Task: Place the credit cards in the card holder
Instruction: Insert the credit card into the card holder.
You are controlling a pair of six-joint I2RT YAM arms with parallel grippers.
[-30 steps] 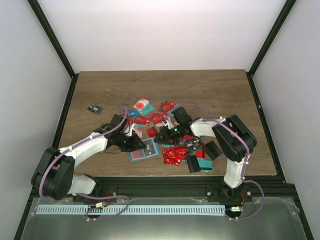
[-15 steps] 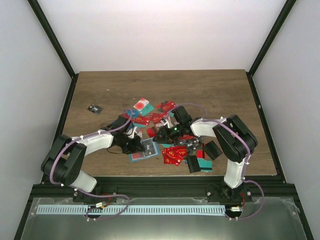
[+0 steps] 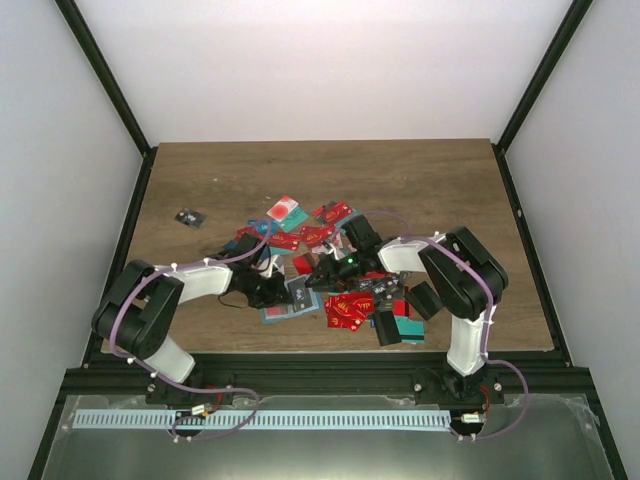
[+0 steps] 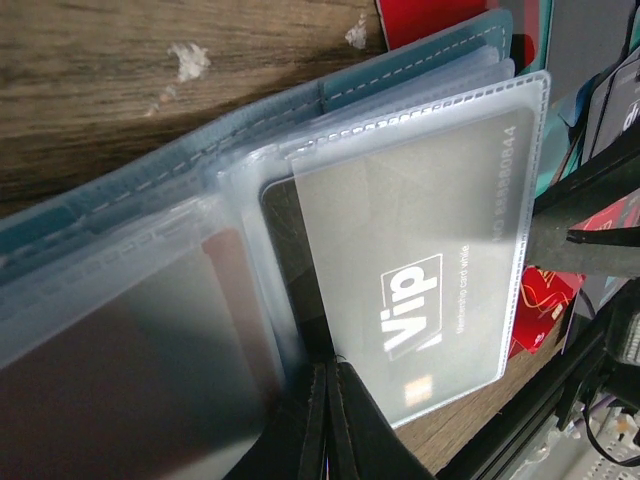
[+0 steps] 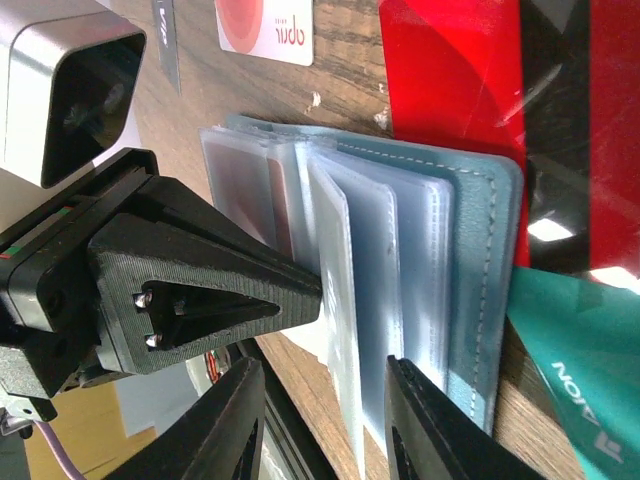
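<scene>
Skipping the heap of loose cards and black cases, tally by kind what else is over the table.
Grippers: 2 (left gripper, right gripper)
Card holder: 1
Small dark item lying apart, far left: 1
Total: 4

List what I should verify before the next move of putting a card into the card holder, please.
1. Card holder lies open, sleeves fanned: ok.
2. Left hand shut at the sleeve edges: ok; a sleeve truly pinched: cannot tell.
3. Right hand jaws apart around some sleeves: ok.
4. Card ready in either hand: not ok, none seen.
5. Top sleeve in the left wrist view free: not ok, Vip card fills it.
</scene>
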